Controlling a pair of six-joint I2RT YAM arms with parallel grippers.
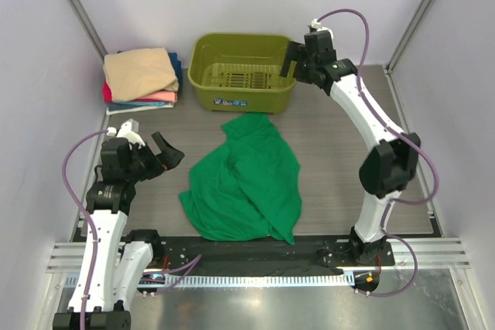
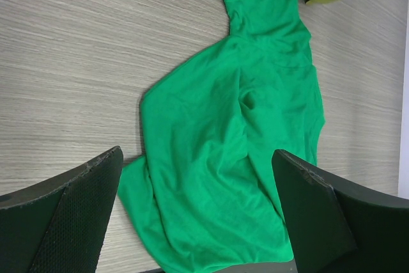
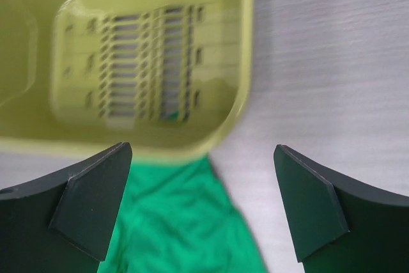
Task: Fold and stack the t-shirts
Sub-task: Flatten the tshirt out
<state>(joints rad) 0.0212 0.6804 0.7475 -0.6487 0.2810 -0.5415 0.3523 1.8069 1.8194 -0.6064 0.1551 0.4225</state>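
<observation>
A bright green t-shirt (image 1: pixel 246 182) lies crumpled in the middle of the table, its top end touching the olive bin. It fills the left wrist view (image 2: pixel 236 151) and shows low in the right wrist view (image 3: pixel 179 222). A stack of folded shirts (image 1: pixel 141 76), tan on top with pink, red and blue below, sits at the back left. My left gripper (image 1: pixel 164 156) is open and empty, raised to the left of the green shirt. My right gripper (image 1: pixel 298 59) is open and empty, raised over the bin's right rim.
An olive-green plastic bin (image 1: pixel 244 72) with a slotted floor stands at the back centre and looks empty; it also shows in the right wrist view (image 3: pixel 128 62). White walls close in the table on both sides. A metal rail (image 1: pixel 255 264) runs along the near edge.
</observation>
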